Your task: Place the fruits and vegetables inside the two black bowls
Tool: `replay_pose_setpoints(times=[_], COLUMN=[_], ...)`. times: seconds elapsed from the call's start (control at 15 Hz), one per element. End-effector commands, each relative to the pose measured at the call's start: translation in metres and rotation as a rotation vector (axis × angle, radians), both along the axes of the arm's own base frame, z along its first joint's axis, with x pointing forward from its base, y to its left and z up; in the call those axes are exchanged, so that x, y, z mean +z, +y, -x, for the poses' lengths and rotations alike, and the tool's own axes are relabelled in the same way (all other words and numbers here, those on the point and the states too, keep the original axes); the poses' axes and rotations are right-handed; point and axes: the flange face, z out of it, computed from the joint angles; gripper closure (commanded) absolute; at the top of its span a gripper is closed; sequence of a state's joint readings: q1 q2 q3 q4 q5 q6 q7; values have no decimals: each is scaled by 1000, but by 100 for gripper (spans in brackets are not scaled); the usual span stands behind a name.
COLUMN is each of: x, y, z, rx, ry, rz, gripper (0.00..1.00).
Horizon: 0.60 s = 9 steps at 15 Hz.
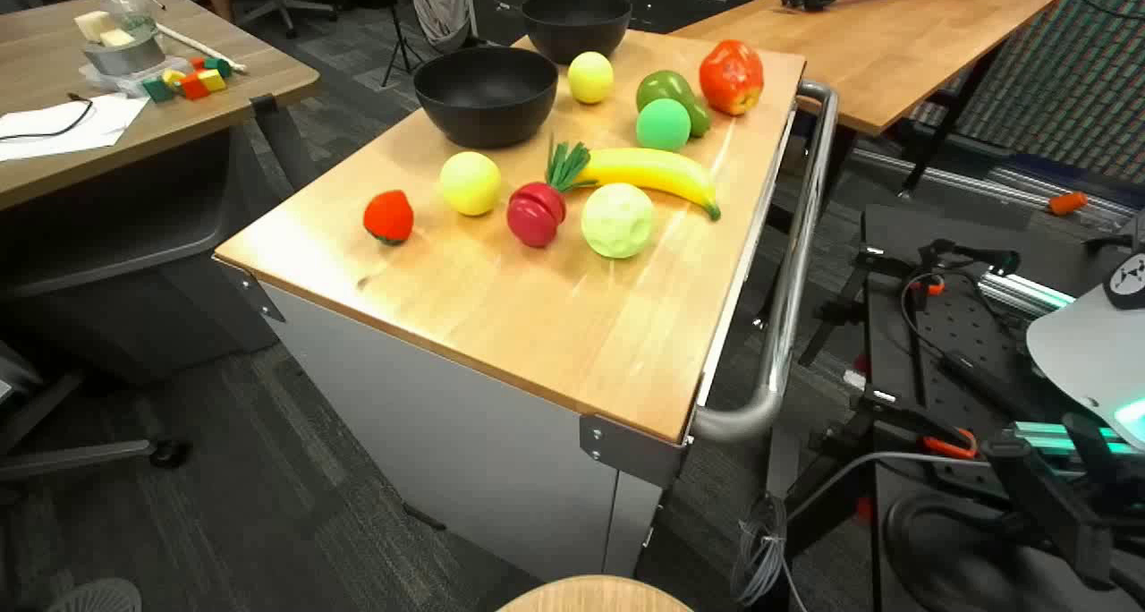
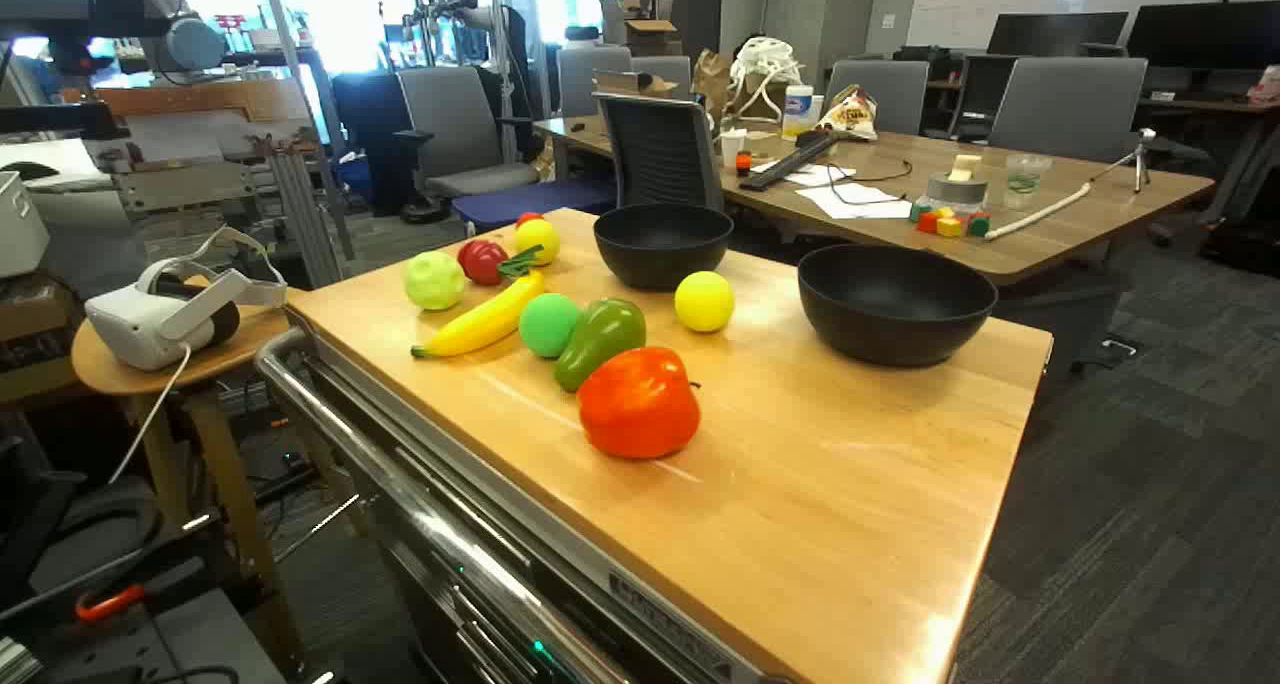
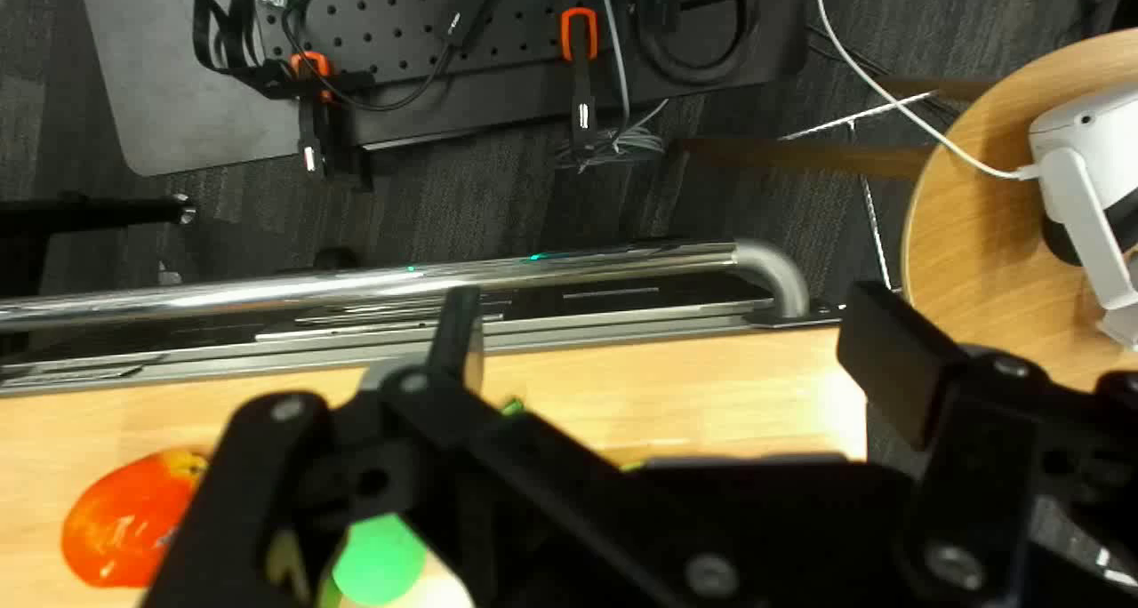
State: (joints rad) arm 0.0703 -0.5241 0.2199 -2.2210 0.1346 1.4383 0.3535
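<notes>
Wooden cart top (image 2: 850, 504) shines; the gripper (image 3: 671, 346) is spread apart, holding nothing; closing on the green ball (image 2: 549, 325) could disturb the avocado (image 2: 604, 340), lying so near.

Two bowls (image 2: 893, 336) on cart top (image 2: 820, 494), avocado (image 2: 606, 337) between ball (image 2: 547, 325) and pepper (image 2: 640, 406), banana (image 2: 482, 316) perhaps touching radish (image 2: 484, 263)

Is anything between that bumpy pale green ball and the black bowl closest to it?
Yes: in both exterior views, the green leaves of the radish lie between the pale green ball and the nearer black bowl, with one end of the banana beside them. Lifted over, it would probably clear them.
</notes>
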Motion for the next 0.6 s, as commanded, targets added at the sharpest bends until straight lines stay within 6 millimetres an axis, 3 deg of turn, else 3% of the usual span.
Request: replay_pose_setpoints(times=[0.0, 0.4, 0.53], x=[2, 5, -10], y=[0, 3, 10], z=[0, -4, -17], rx=[0, -4, 0], ry=[-3, -25, 4], rz=[-1, 13, 35], gripper=[0, 0, 0])
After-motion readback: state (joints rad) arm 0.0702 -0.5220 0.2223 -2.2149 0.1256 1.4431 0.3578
